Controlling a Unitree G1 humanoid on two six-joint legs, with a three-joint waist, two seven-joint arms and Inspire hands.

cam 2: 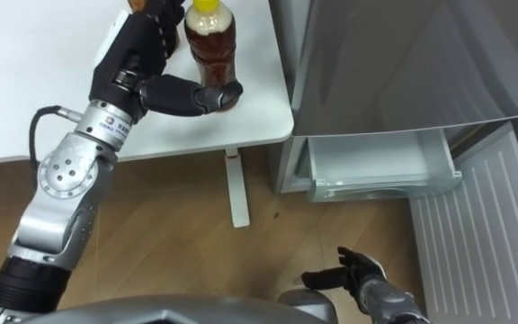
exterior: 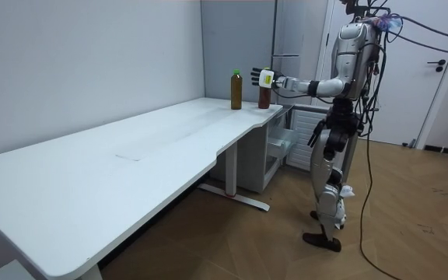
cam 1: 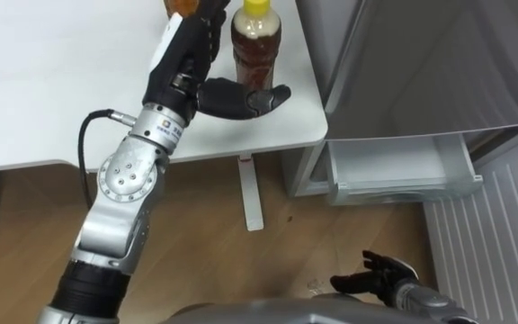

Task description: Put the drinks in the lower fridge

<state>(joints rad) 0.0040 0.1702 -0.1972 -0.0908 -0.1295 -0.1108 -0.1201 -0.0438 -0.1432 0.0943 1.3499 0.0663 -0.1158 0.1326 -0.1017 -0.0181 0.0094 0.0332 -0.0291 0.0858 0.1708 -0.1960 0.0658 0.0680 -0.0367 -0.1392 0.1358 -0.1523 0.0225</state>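
Closest to the robot, the right hand (cam 1: 380, 274) hangs low at its side above the wooden floor (cam 1: 205, 225). Its fingers are loose and slack, and it holds nothing.

The left arm reaches up and forward from the lower left, over the near edge of a white table (cam 1: 43, 81). The left hand (cam 1: 192, 54) is above the tabletop and unclenched. Its fingers stretch away from the robot, and its thumb sticks out to the right.

Just right of this hand's fingers, a yellow-capped bottle (cam 1: 257, 49) of brown drink stands upright on the table near its right edge. The thumb lies across the near side of the bottle's base. The pictures do not show whether the thumb touches the bottle, and the fingers are not closed round it.

Just beyond the fingertips and slightly to their left stands a second bottle (cam 1: 183, 7), also upright on the table. In the room view it has a green cap and stands beside the first bottle.

Further right of the left hand, past the table's edge and lower down, is the fridge (cam 1: 421, 63). Its lower fridge drawer (cam 1: 403, 171) is pulled out and white inside, with no drink in it.

In the room view the robot stands upright at the end of the table beside the fridge, with its left arm held out level toward the bottles.
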